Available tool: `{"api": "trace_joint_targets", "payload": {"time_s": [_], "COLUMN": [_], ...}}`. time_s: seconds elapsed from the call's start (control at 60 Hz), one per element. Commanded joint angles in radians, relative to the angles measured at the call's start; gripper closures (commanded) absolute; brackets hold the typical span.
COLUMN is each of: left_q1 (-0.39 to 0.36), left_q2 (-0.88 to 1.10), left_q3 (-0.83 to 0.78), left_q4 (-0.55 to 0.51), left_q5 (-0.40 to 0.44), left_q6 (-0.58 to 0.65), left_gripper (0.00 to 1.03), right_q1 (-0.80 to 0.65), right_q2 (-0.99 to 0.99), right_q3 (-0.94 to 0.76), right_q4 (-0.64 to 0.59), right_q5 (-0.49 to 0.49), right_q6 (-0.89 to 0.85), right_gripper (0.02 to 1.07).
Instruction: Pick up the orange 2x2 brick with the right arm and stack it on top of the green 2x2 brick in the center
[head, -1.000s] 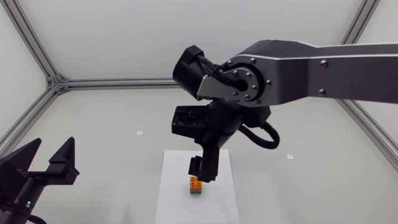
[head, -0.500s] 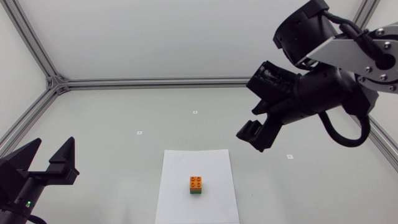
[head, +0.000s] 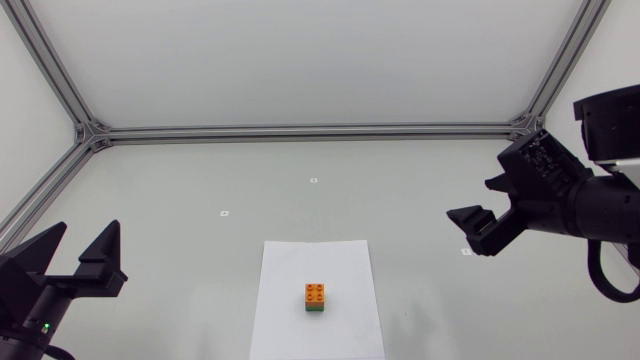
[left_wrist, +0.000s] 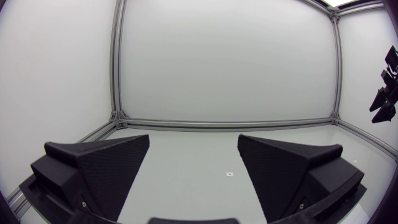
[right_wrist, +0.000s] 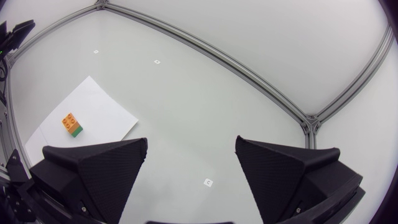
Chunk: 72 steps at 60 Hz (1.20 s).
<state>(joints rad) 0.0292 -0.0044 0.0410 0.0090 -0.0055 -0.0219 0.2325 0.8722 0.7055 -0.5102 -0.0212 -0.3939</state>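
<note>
Only in head and right wrist views: studded orange 2x2 brick (head: 315, 291) atop green 2x2 brick (head: 316, 308) on white sheet (head: 285, 300), well ahead of right gripper's (right_wrist: 191, 143) spread, textured fingers; left gripper's (left_wrist: 193, 138) likewise apart.

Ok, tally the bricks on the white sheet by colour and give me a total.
Orange brick: 1, stacked on the green one
Green brick: 1
Total: 2
</note>
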Motion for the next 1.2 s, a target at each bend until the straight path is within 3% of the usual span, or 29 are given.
{"api": "trace_joint_targets", "payload": {"time_s": [0.0,0.233,0.367,1.183], "left_q1": [0.001,0.001,0.001,0.001], "left_q2": [-0.008,-0.008,-0.008,-0.008], "left_q3": [-0.041,-0.041,-0.041,-0.041], "left_q4": [-0.015,-0.015,-0.014,-0.015], "left_q5": [0.004,0.004,0.004,0.004], "left_q6": [0.013,0.013,0.013,0.013], "left_gripper": [0.04,0.04,0.04,0.04], "right_q1": [-0.036,-0.101,-0.19,-0.23], "right_q2": [-0.073,-0.265,-0.378,-0.841], "right_q3": [-0.067,-0.244,-0.312,-0.681], "right_q4": [0.035,0.173,0.223,0.492], "right_q5": [0.006,-0.011,-0.068,0.016], "right_q6": [-0.023,0.046,0.126,0.377], "right_gripper": [0.07,0.07,0.07,0.07]}}
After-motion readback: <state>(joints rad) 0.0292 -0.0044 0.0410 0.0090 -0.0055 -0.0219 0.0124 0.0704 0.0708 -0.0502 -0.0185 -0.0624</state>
